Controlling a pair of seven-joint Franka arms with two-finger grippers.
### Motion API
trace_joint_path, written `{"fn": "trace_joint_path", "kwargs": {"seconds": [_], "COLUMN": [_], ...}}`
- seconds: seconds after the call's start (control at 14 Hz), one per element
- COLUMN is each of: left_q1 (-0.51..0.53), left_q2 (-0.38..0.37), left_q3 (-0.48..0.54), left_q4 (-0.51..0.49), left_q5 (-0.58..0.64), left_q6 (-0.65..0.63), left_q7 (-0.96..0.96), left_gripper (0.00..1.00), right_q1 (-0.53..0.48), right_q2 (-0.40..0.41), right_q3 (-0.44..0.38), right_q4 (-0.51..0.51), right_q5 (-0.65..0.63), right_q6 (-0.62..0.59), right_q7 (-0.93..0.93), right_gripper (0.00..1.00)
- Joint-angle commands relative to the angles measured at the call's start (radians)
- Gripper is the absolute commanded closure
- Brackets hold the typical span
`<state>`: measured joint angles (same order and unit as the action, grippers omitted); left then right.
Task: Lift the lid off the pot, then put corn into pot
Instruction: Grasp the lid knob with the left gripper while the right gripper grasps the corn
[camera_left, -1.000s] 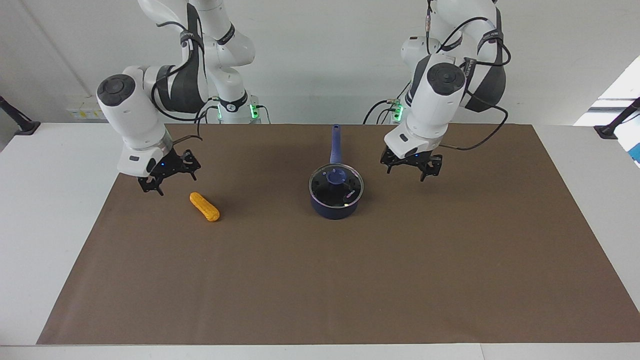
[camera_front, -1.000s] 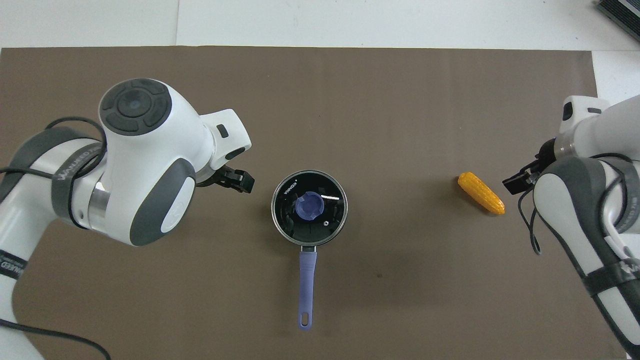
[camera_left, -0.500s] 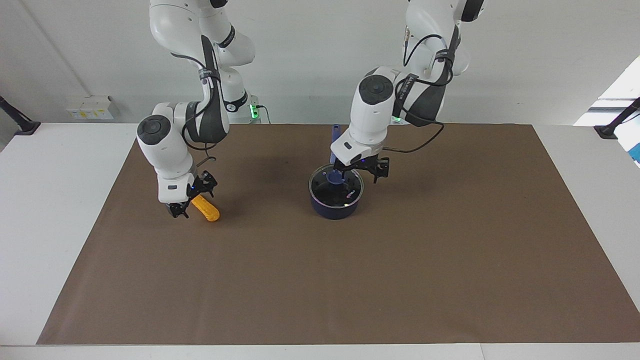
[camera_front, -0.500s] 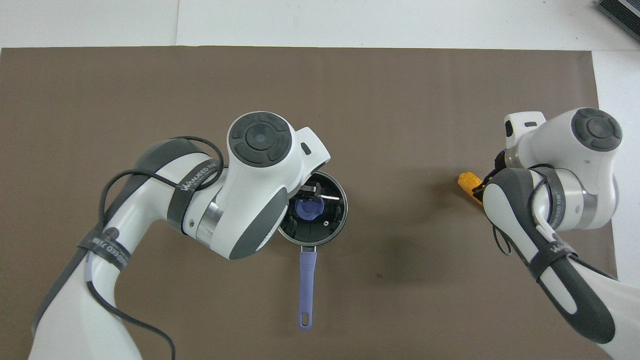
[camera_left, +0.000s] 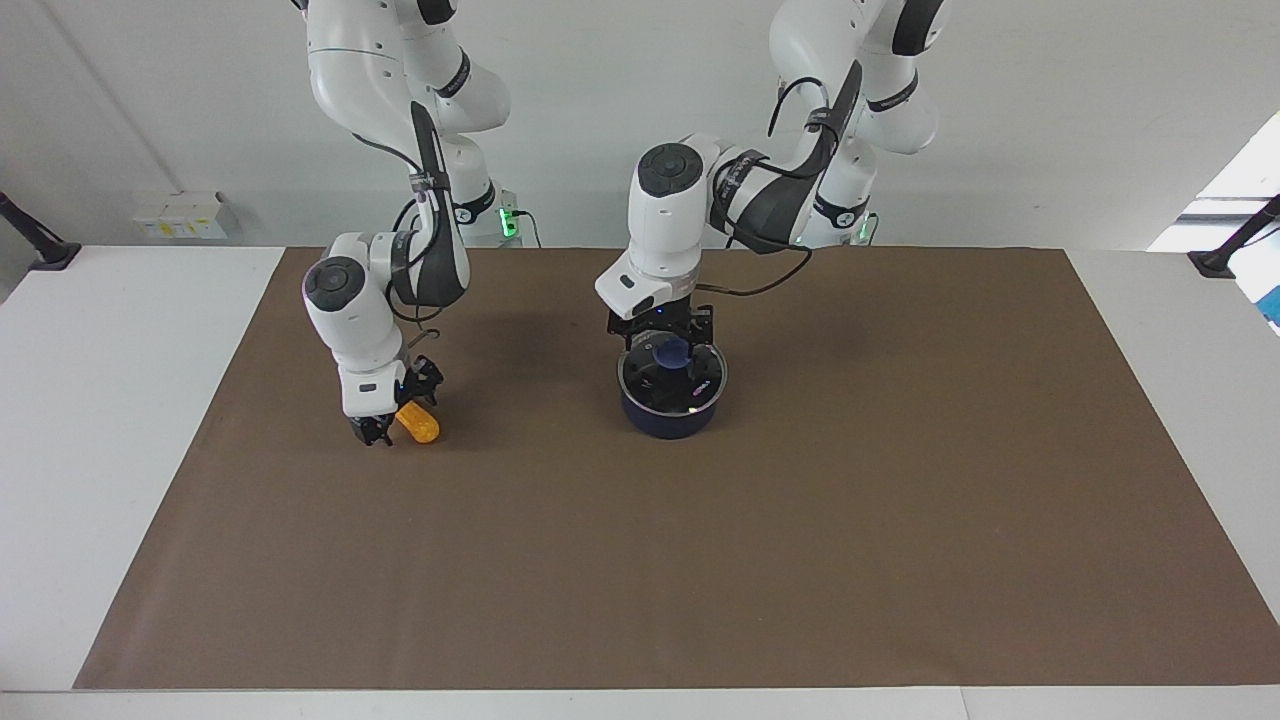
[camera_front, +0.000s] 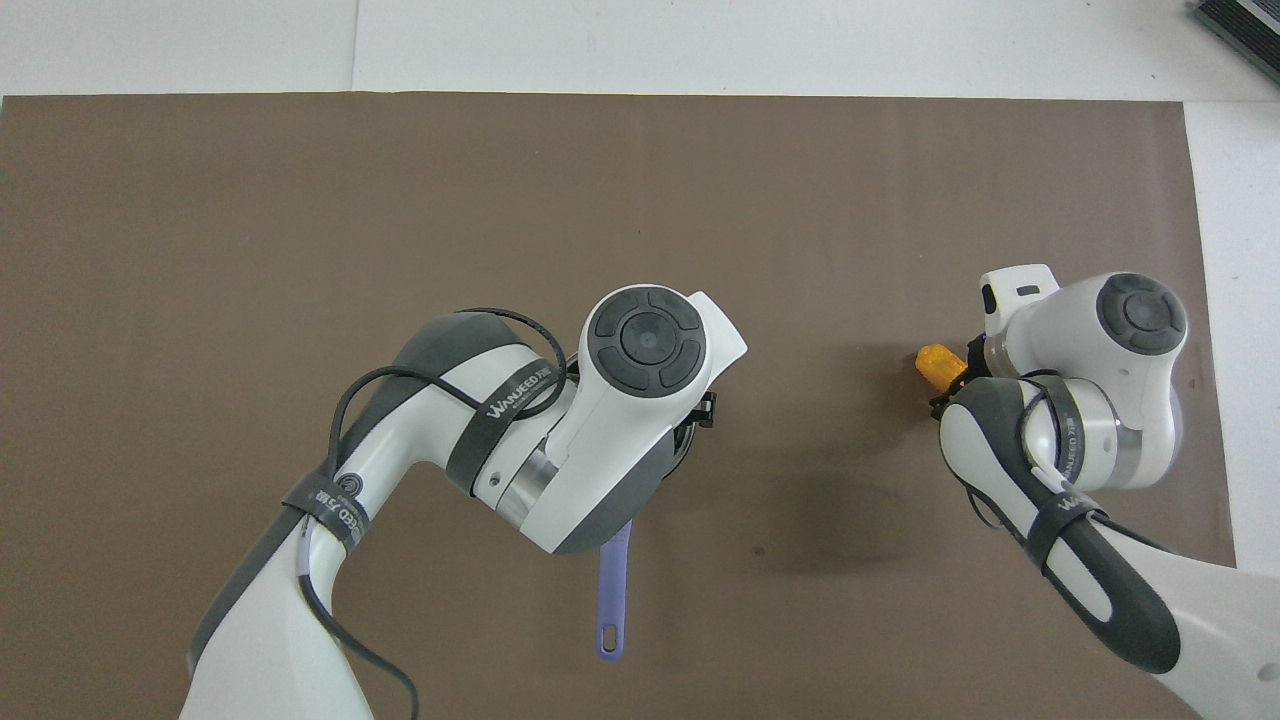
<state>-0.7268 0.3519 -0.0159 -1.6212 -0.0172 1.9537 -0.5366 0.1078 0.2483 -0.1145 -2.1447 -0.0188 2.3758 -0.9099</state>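
I saw the pot (camera_left: 668, 408) mid-mat, lid (camera_left: 672, 378) on, handle (camera_front: 612, 590) pointing at the robots. My left gripper (camera_left: 664, 335) sat over the lid's knob; my right gripper (camera_left: 393, 418) straddled the corn (camera_left: 418, 424), lying aslant. I couldn't tell either grip.

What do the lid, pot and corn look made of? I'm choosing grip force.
The lid looks like clear glass in a shiny metal rim: the dark inside shows through it and glints show. Its blue knob is probably plastic. The pot looks like metal with a glossy navy coat. The corn is uniformly orange-yellow and smooth-looking, likely moulded plastic or rubber; which one I cannot tell.
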Motion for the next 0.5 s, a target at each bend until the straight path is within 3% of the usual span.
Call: {"fn": "trace_joint_path", "kwargs": {"seconds": [0.0,0.14,0.21,0.43], "left_q1": [-0.002,0.003,0.003,-0.002], "left_q2": [-0.024,-0.039,-0.042,-0.042], "left_q3": [0.014,0.014,0.014,0.017], "left_q4": [-0.078,-0.108,-0.117,-0.105], "left_q5": [0.002,0.006,0.006,0.009], "left_q6": [0.075,0.094,0.094,0.082], "left_q7": [-0.008,-0.005,-0.006,-0.006], "left_gripper": [0.00,0.00,0.00,0.00], "right_q1": [-0.008,-0.014,-0.016,-0.007], "right_q2": [-0.003,-0.003,-0.010,-0.035], "right_q3": [0.003,0.004,0.004,0.003], "right_q4": [-0.009,-0.001,0.008,0.113], "right_q5": [0.020,0.023,0.042,0.063], "right_q6": [0.008,-0.003,-0.033,-0.208], "right_q7": [-0.026,-0.012,0.031,0.140], "right_gripper": [0.60,0.96,1.00,1.00]}}
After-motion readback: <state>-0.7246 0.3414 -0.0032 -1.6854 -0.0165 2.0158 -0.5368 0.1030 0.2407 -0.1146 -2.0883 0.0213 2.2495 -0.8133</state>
